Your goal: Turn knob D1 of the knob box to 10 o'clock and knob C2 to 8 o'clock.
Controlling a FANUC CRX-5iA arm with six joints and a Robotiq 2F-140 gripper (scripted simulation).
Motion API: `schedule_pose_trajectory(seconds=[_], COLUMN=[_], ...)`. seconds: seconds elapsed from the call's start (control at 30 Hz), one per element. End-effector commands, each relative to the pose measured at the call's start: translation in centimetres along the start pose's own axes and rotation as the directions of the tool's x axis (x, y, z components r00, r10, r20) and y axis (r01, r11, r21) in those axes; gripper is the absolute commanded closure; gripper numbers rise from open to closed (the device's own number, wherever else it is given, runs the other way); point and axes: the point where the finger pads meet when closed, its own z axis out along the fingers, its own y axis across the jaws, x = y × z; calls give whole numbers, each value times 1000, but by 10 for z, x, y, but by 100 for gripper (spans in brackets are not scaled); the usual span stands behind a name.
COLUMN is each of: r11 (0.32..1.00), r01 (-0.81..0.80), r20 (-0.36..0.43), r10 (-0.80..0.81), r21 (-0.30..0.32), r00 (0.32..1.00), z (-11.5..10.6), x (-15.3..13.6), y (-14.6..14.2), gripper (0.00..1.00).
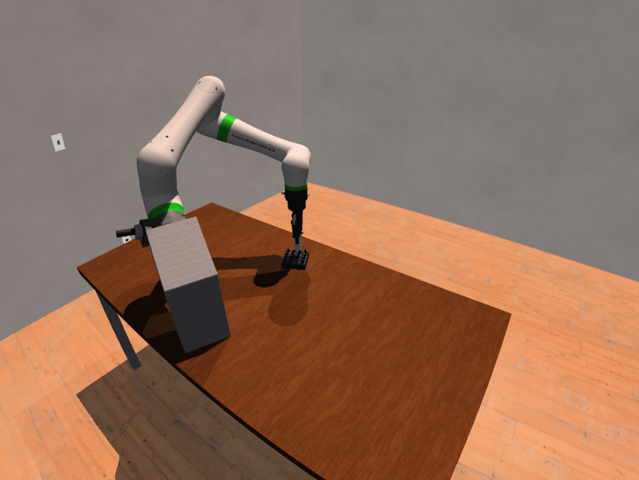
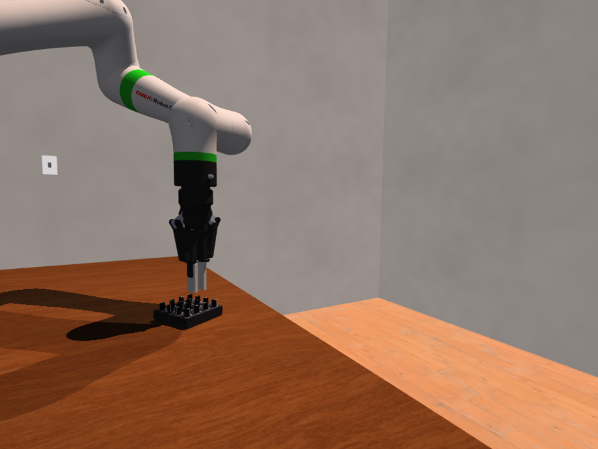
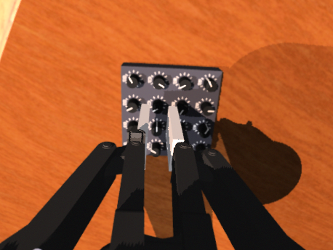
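The end effector (image 1: pixel 298 250) (image 2: pixel 196 290) (image 3: pixel 158 118) hovers low above the knob box (image 1: pixel 294 266) (image 2: pixel 203 317) (image 3: pixel 145 93) on the table (image 1: pixel 361 351) (image 2: pixel 290 386) (image 3: pixel 73 91), released, its fingers narrowly parted with nothing grasped between them.

Hand (image 1: pixel 298 250) (image 2: pixel 197 290) (image 3: pixel 158 118) pointing downward, fingers nearly together.
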Motion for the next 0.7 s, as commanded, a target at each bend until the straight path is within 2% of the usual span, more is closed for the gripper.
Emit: schedule_pose_trajectory(seconds=[0.0,0.67], r11=[1000,1000], r01=[0,0], r20=[0,0], r10=[0,0], r21=[0,0], r00=[1000,1000], z=[3,18], x=[0,0], y=[0,0], gripper=[88,88])
